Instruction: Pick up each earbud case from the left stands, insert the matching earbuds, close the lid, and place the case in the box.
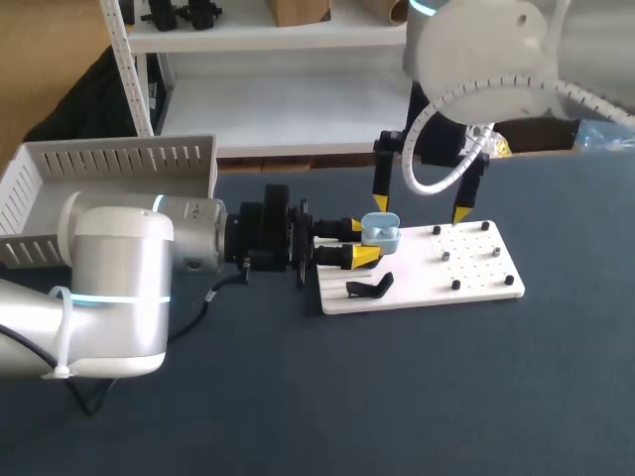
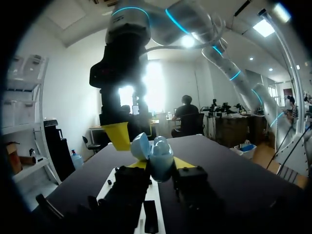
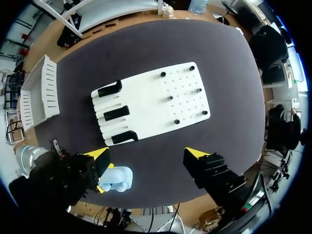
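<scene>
Earbud case [image 1: 381, 232], pale blue with its lid up, is clamped between the left gripper's [image 1: 363, 242] fingers over the white board's [image 1: 476, 278] ten o'clock corner. The right gripper [image 1: 421, 209], at the case's one o'clock, has its fingers spread wide, holding nothing.

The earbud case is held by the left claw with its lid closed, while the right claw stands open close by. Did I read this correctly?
Not quite. The earbud case has its lid open, not closed; the left wrist view shows the lid tilted back from the body. The rest is right: the left claw is shut on the case, and the right claw stands open close by.
</scene>
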Controlling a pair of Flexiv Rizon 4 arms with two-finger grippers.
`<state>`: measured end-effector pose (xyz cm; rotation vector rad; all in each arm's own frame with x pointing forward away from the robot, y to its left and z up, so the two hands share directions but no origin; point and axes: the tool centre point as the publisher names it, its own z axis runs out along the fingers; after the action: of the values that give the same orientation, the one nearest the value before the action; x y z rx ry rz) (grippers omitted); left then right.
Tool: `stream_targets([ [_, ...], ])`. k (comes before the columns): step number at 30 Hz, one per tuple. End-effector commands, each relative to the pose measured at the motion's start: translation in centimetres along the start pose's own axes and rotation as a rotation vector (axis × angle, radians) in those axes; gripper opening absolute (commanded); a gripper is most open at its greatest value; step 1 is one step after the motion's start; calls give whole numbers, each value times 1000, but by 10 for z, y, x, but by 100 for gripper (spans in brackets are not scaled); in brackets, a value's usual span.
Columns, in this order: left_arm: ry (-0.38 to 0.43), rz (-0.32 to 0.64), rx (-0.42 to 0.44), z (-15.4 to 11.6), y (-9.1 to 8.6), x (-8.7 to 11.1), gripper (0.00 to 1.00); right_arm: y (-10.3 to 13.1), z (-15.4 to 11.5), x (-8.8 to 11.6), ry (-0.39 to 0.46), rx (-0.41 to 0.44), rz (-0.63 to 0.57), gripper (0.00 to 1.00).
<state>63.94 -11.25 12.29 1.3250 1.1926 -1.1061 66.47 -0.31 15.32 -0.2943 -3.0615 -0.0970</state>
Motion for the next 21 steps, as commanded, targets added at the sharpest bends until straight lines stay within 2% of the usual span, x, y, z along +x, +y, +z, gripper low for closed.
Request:
stream_targets([
  [1, -1, 2, -7, 1, -1, 0, 0, -4, -2, 13, 5, -3, -7, 100],
  [6, -1, 2, -7, 1, -1, 0, 0, -4, -2, 26, 20, 0, -17, 100],
  [8, -1, 2, -7, 1, -1, 0, 0, -4, -3, 27, 0, 9, -16, 100],
  [14, -1, 2, -7, 1, -1, 0, 0, -16, -33, 25, -149, -47, 25, 100],
  [21, -1, 2, -7, 1, -1, 0, 0, -33, -64, 31, -245, -140, 11, 100],
])
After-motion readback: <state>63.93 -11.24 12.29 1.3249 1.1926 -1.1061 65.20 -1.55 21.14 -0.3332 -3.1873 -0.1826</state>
